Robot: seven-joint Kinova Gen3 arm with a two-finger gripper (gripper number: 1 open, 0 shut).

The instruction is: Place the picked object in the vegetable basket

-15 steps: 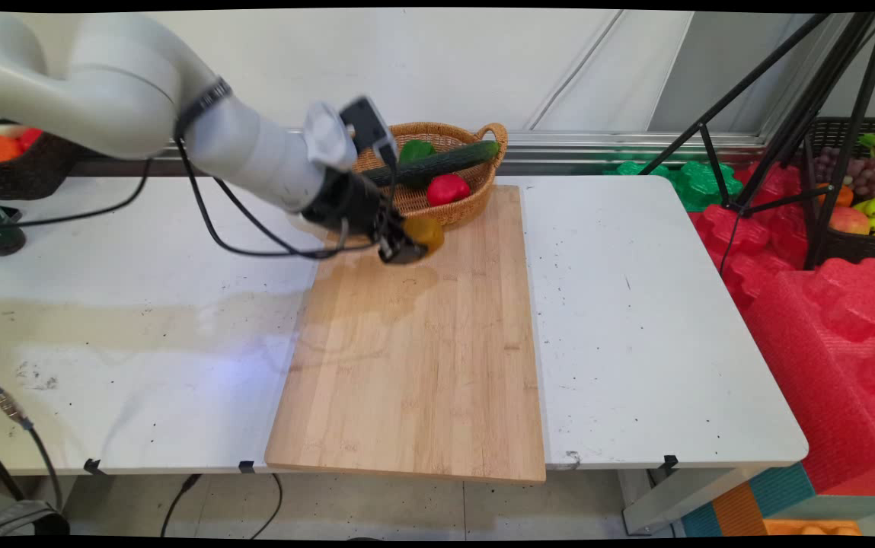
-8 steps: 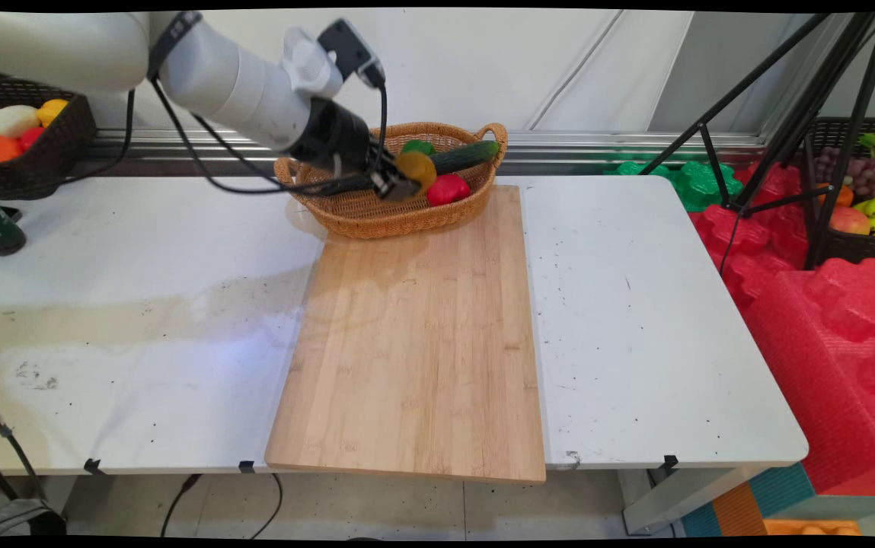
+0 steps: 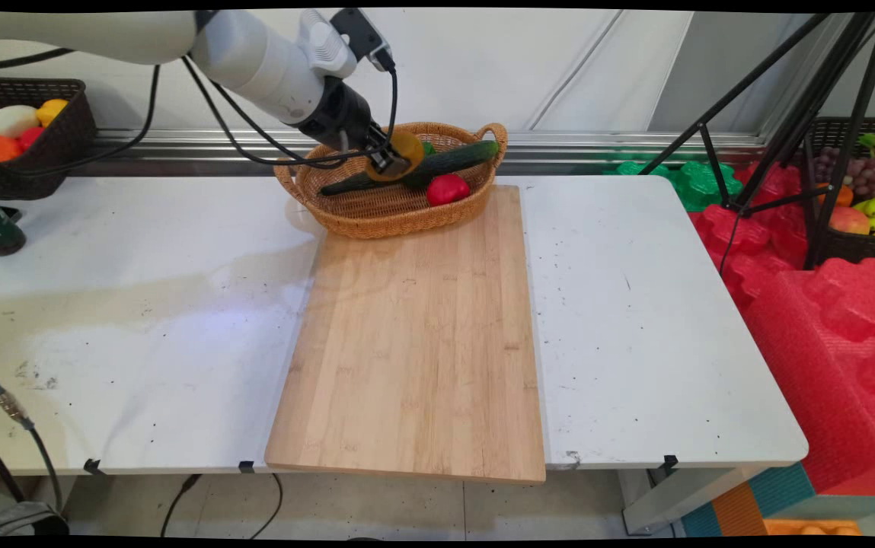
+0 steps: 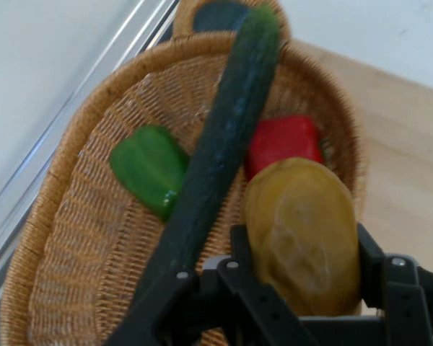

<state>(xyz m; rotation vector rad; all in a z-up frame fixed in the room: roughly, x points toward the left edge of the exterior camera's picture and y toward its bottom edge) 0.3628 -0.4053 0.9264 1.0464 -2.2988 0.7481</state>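
Above the wicker basket [image 3: 399, 217] at the table's far edge, gripper [image 3: 395, 157] is hanging clamped on a yellow potato [image 4: 303, 234]; cucumber [image 4: 224, 148] is lying lengthwise directly beneath, red pepper [image 3: 448, 188] just right.

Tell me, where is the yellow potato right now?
The gripper holds the yellow potato over the wicker basket, just above the cucumber and beside the red pepper.

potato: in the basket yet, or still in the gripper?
Still gripped. The gripper is shut on the potato, held above the basket, over the cucumber; it rests on nothing.
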